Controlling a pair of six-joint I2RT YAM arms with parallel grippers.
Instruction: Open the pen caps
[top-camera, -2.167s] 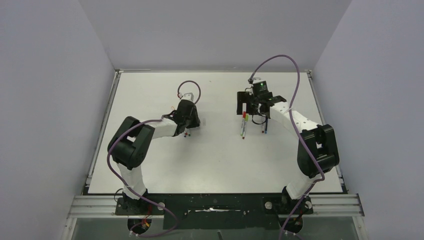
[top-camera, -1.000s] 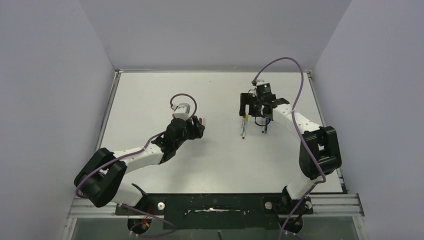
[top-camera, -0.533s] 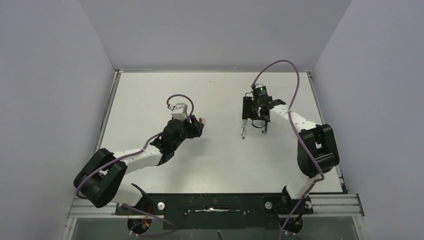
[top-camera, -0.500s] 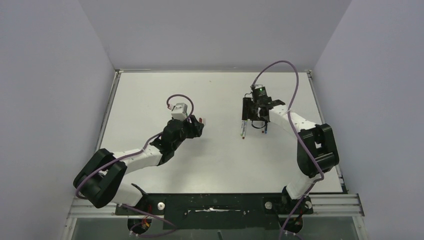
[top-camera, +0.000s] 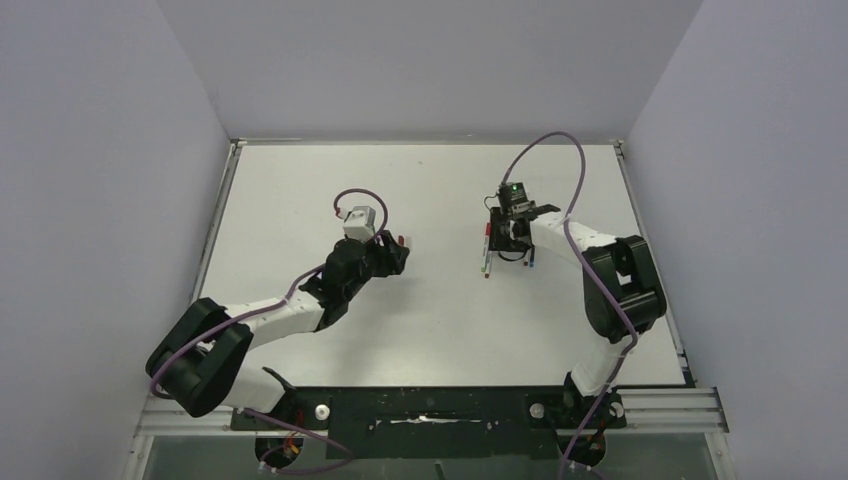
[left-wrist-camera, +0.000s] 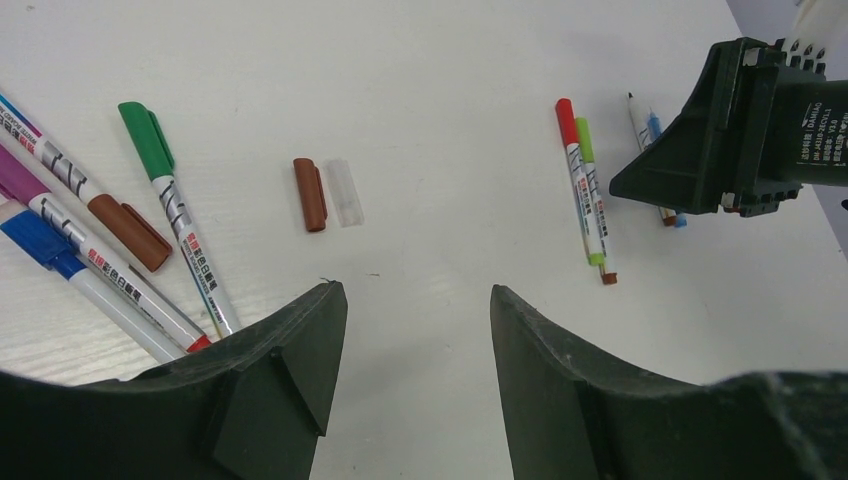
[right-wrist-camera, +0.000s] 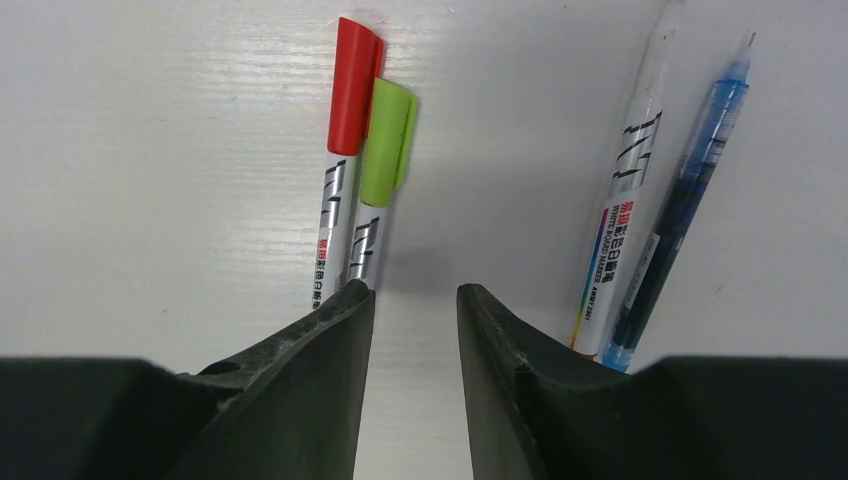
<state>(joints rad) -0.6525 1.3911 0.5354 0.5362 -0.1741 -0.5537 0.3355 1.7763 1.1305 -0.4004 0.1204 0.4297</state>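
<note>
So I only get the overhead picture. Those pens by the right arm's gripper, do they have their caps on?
Observer: Two do. The right wrist camera shows a red-capped pen and a lime-capped pen side by side.
Operator: And the ones next to them?
Observer: The white pen has a bare tip and no cap.
Operator: Is the other arm holding anything?
Observer: No. Its own camera shows the left gripper open and empty.
</note>
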